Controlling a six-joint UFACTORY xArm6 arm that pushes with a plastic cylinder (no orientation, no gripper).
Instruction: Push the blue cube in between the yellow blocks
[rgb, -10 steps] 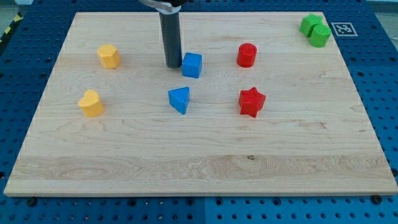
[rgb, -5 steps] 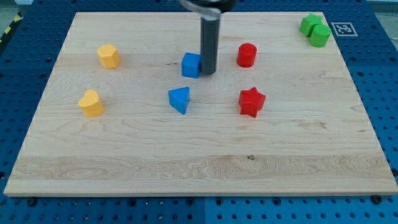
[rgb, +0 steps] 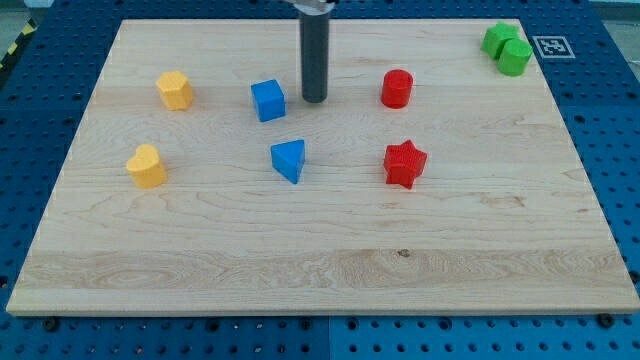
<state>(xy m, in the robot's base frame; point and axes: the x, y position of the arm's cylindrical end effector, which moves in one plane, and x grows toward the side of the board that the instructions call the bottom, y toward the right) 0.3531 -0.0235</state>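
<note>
My tip (rgb: 314, 100) rests on the wooden board (rgb: 320, 270) just to the view's right of the blue cube (rgb: 268, 100), a narrow gap between them (a bare rod, so nothing is grasped). The cube lies toward the view's top, well right of the upper yellow block (rgb: 174, 90) and the lower yellow block (rgb: 146, 166), above the blue triangular block (rgb: 289, 159)

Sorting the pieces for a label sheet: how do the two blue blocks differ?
The blue cube is square-faced; the blue triangular block narrows to a point. The cube lies nearer the view's top, just left of my tip; the triangular block sits below it. Both share the same blue.
</note>
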